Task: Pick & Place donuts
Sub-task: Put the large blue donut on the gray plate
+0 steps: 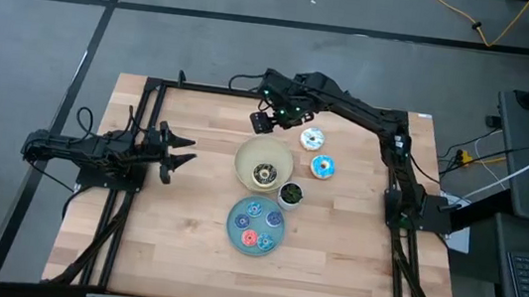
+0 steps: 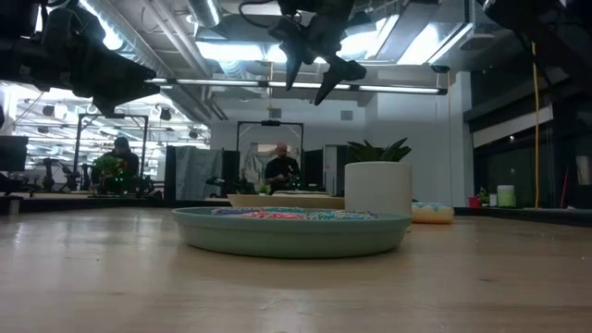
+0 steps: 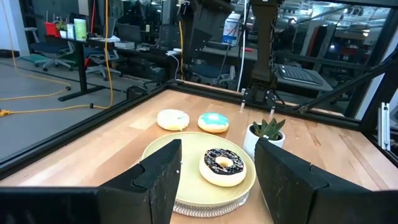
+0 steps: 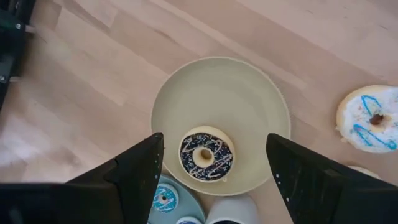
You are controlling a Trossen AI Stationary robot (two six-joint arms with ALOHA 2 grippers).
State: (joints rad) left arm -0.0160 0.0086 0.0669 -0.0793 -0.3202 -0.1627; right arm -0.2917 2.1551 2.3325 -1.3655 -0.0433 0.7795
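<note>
A dark brown donut with sprinkles lies flat on the cream plate. A white-iced donut and a light-blue-iced donut lie flat on the table to the plate's right. Several tiny donuts lie on the blue plate. My right gripper hangs open high above the cream plate's far rim, pointing steeply down, with nothing between its fingers. My left gripper rests open and level at the table's left, facing the plates.
A small white pot with a green plant stands between the cream plate and the blue plate. A black frame borders the wooden table. People stand in the room beyond the table.
</note>
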